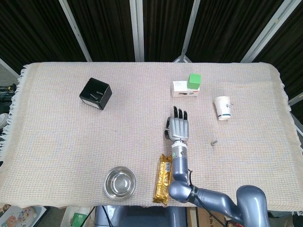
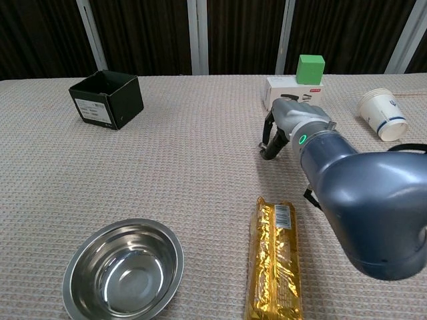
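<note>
My right hand (image 1: 179, 127) hovers palm down over the middle of the cloth-covered table (image 1: 57, 142), its fingers spread and pointing to the far side, holding a small metal bolt between thumb and forefinger. In the chest view the right hand (image 2: 293, 123) hangs just in front of a white box (image 2: 293, 93) with a green cube (image 2: 311, 69) on top. The same white box (image 1: 184, 89) and green cube (image 1: 194, 80) lie a short way beyond the fingertips. A gold snack bar (image 1: 163, 178) lies beside the forearm, near the front edge. My left hand shows in neither view.
A black open box (image 1: 95, 93) stands at the far left. A steel bowl (image 1: 120, 183) sits near the front edge, left of the bar. A paper cup (image 1: 223, 108) lies on its side at the right, with a small dark piece (image 1: 214, 142) nearer me.
</note>
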{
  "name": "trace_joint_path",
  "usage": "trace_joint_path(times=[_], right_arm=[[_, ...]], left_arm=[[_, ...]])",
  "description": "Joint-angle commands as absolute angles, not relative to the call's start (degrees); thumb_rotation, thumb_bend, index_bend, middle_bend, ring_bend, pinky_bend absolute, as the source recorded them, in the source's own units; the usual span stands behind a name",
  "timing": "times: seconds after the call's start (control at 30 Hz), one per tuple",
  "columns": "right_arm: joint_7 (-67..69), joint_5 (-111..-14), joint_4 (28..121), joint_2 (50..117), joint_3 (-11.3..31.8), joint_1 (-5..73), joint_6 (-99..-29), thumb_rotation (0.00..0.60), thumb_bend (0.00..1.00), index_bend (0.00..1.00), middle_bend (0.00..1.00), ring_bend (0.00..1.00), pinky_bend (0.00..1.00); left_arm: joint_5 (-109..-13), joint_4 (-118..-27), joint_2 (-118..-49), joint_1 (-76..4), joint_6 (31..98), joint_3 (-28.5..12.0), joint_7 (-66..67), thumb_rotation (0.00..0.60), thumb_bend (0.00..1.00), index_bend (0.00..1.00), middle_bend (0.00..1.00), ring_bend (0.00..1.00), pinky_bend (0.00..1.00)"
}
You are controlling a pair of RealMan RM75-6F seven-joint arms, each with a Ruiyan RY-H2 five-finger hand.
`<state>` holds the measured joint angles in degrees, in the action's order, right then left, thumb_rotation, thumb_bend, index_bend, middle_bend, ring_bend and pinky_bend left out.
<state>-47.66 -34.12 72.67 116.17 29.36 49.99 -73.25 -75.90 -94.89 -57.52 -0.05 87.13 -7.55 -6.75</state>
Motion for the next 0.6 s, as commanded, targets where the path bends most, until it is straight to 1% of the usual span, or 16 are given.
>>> trace_joint_path(times=[0.03, 0.6], right_arm=[[-47.8, -33.8, 73.4, 115.5, 29.6, 49.8, -73.5, 0.600, 0.35, 0.58, 0.00, 0.00, 0.00], [-47.8, -31.9, 74.3, 114.1, 29.9, 49.8, -73.6, 0.600, 0.35, 0.58, 0.00, 0.00, 0.00]], left_arm=[[-75.9, -94.9, -57.6, -0.1, 87.2, -7.6, -6.7, 0.600, 0.07, 0.18, 0.12, 0.01, 0.03], [-75.9, -95.0, -57.6, -0.1, 87.2, -7.5, -6.4, 0.600, 0.07, 0.18, 0.12, 0.01, 0.03]])
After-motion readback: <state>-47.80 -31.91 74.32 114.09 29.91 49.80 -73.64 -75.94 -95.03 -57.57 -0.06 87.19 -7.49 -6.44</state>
